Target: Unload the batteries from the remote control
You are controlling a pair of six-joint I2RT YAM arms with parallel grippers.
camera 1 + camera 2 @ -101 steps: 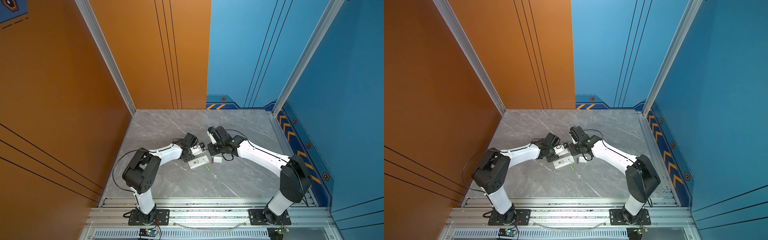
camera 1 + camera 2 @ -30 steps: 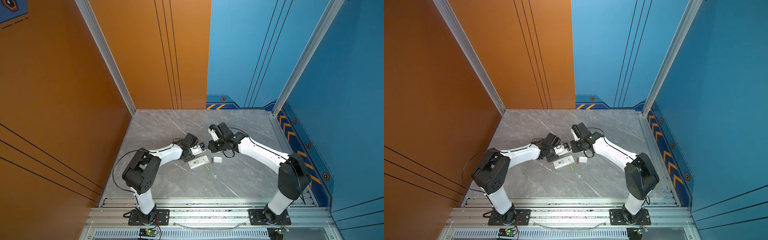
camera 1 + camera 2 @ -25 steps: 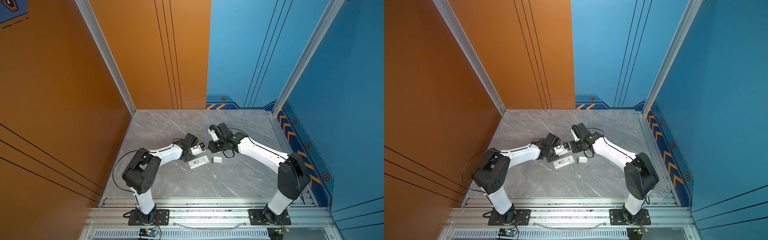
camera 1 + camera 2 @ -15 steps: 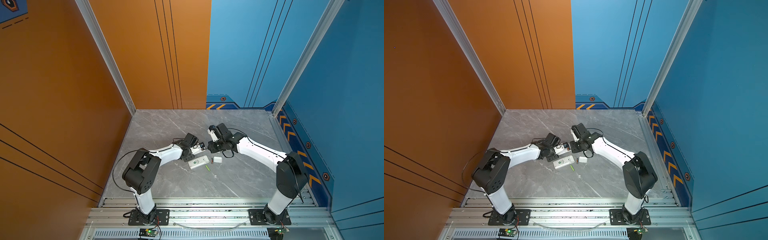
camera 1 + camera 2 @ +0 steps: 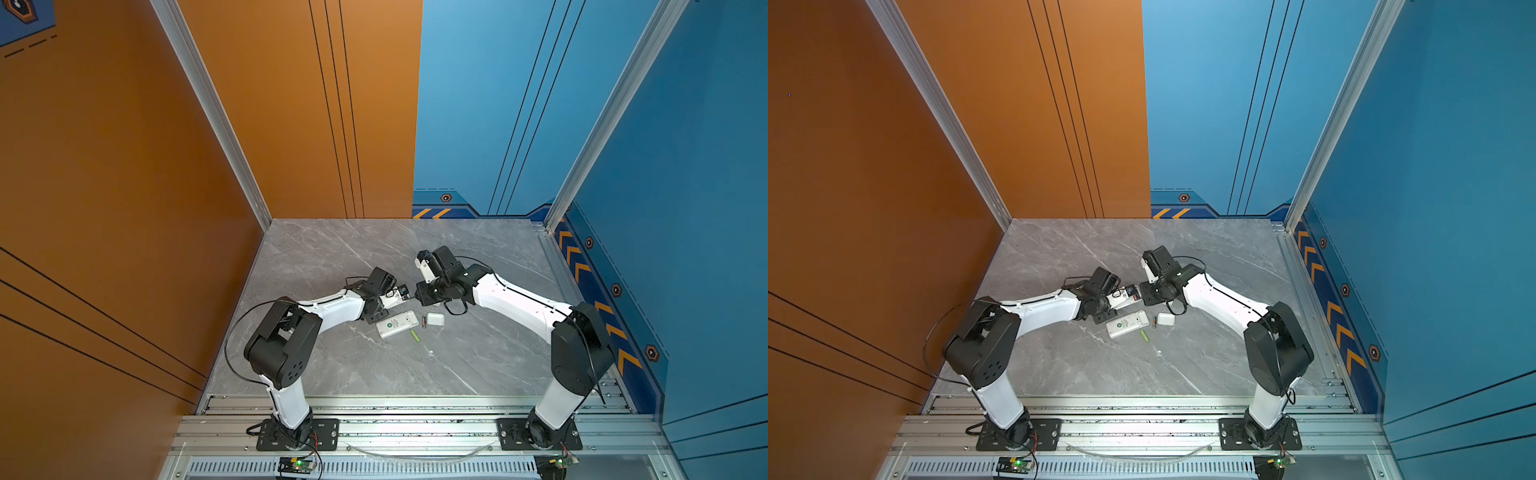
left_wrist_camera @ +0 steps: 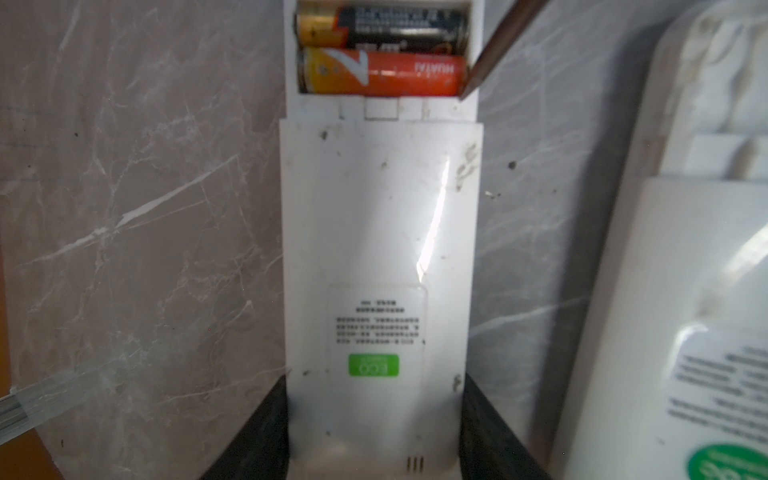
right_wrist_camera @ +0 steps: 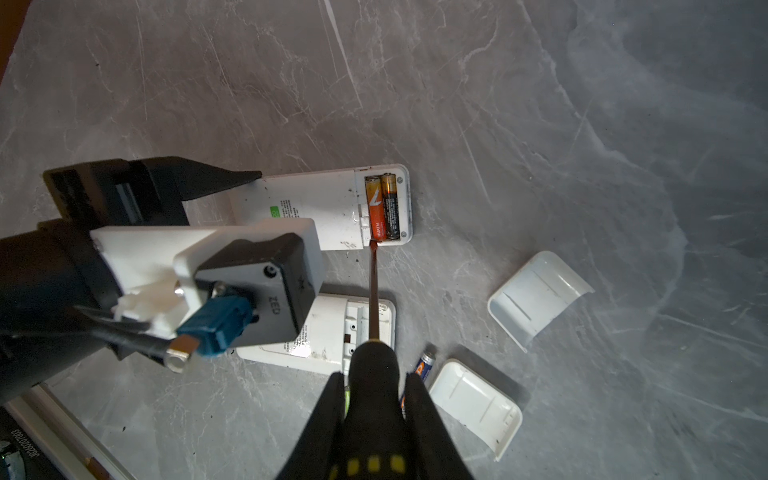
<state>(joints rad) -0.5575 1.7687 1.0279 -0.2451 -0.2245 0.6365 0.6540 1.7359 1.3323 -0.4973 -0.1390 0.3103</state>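
Observation:
My left gripper (image 6: 374,395) is shut on the lower end of a white remote control (image 6: 378,228), and both black fingers press its sides. The remote's back compartment is uncovered. Two batteries lie in it side by side, an orange-red one (image 6: 382,77) and a dark one with a gold end (image 6: 390,29). My right gripper (image 7: 374,382) is shut on a screwdriver's black-and-yellow handle (image 7: 374,407). The shaft (image 7: 374,299) reaches the compartment, and its tip (image 6: 467,89) touches the corner by the orange-red battery's end. In both top views the two grippers meet mid-table.
A second white remote (image 5: 397,324) lies on the grey marble table with its compartment empty. Near it lie a lime green battery (image 5: 414,336), a dark battery (image 7: 424,365) and two white lids (image 7: 538,295) (image 7: 476,403). The orange and blue walls stand well back.
My right gripper has barely moved the screwdriver. The left arm and the loose parts on the table have stayed put.

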